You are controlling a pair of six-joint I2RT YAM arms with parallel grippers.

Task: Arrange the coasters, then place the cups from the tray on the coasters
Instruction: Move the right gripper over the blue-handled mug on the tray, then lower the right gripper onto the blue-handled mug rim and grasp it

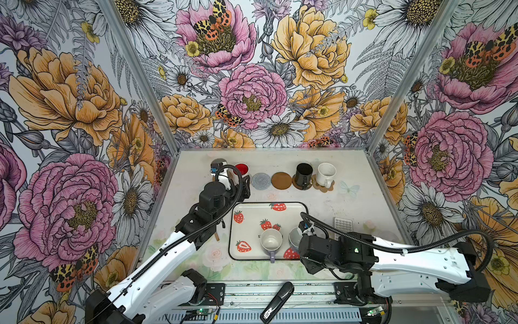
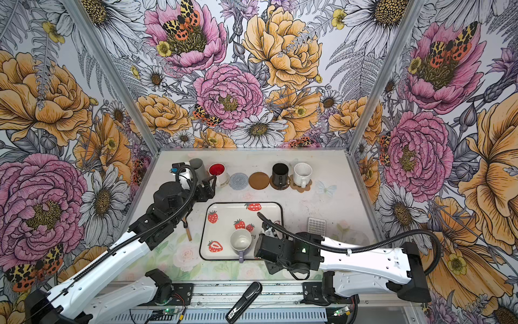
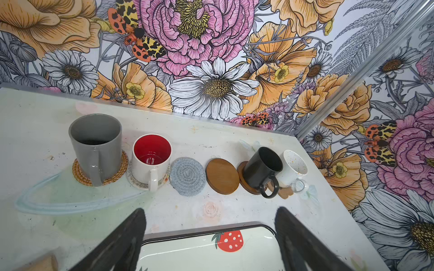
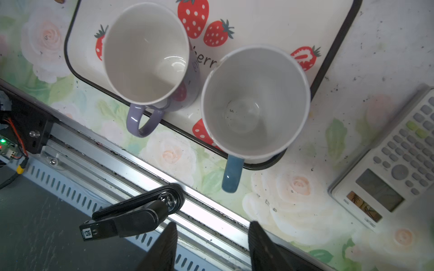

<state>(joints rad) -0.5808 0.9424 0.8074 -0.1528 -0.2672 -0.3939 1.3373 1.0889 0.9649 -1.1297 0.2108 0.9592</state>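
Along the back of the table runs a row of coasters. A grey cup (image 3: 95, 145) stands on the tan woven coaster (image 3: 78, 173), and a white cup with red inside (image 3: 151, 159) on the cream one (image 3: 133, 180). The grey-blue coaster (image 3: 187, 176) and a brown disc (image 3: 222, 176) are bare. A black cup (image 1: 304, 172) and a speckled white cup (image 1: 326, 172) stand on coasters further right. The strawberry tray (image 1: 252, 209) holds a lavender cup (image 4: 145, 54) and a blue cup (image 4: 256, 101). My left gripper (image 3: 210, 212) hangs open over the tray's far rim. My right gripper (image 4: 213, 226) is open and empty above the table's front rail.
A white calculator (image 1: 343, 224) lies right of the tray. A black clip-like tool (image 1: 277, 303) rests on the front rail. A brown stick (image 1: 217, 237) lies just left of the tray, under my left arm. Flowered walls close in three sides.
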